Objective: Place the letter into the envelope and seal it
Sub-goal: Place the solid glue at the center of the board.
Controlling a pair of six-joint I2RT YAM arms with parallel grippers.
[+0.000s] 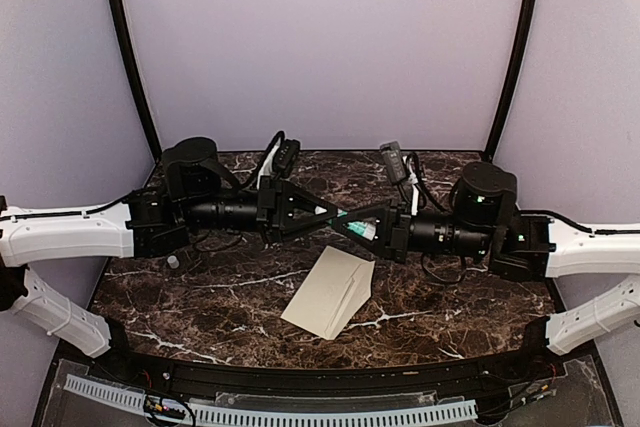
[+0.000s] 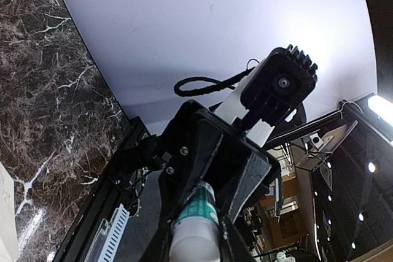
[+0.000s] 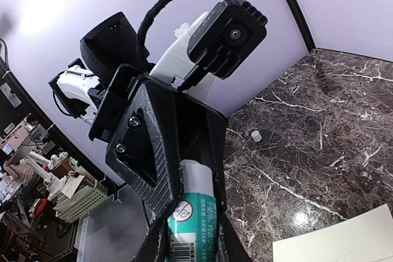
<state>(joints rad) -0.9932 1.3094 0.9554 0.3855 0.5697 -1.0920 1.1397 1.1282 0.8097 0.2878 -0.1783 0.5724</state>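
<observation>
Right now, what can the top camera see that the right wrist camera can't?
Only the top camera: the whole envelope with its flap, and the right arm stretching in from the side. Only the right wrist camera: the printing on the glue stick's label, and a room behind with a basket. Both: the glue stick held between the left tool and right tool, the marble table, a little white cap, and the envelope, though the wrist camera catches just its corner.
</observation>
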